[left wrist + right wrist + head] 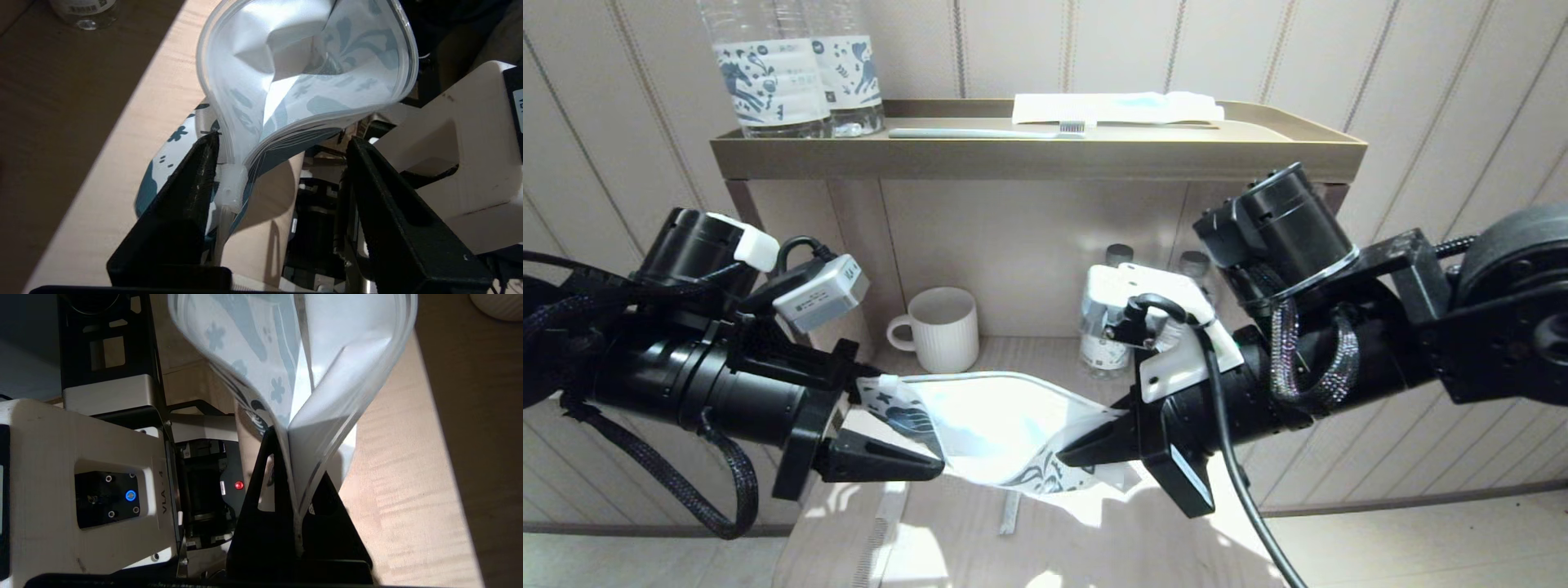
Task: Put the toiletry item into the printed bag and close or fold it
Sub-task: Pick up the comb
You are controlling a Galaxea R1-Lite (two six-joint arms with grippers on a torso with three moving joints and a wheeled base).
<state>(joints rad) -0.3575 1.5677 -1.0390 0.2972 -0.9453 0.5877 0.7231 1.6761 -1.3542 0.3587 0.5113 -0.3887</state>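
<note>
A pale panelled wall (pixel 1421 98) with thin vertical grooves stands behind a tan tray-topped shelf unit (pixel 1045 155). Its lower wooden shelf (pixel 1013 351) sits in shade. Strong sunlight falls across the light wood surface (pixel 1094 531) in front.

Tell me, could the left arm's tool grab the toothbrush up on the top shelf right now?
Probably not straight away: the left tool sits low, open around the printed bag's end, and the toothbrush lies on the shelf well above it.
</note>
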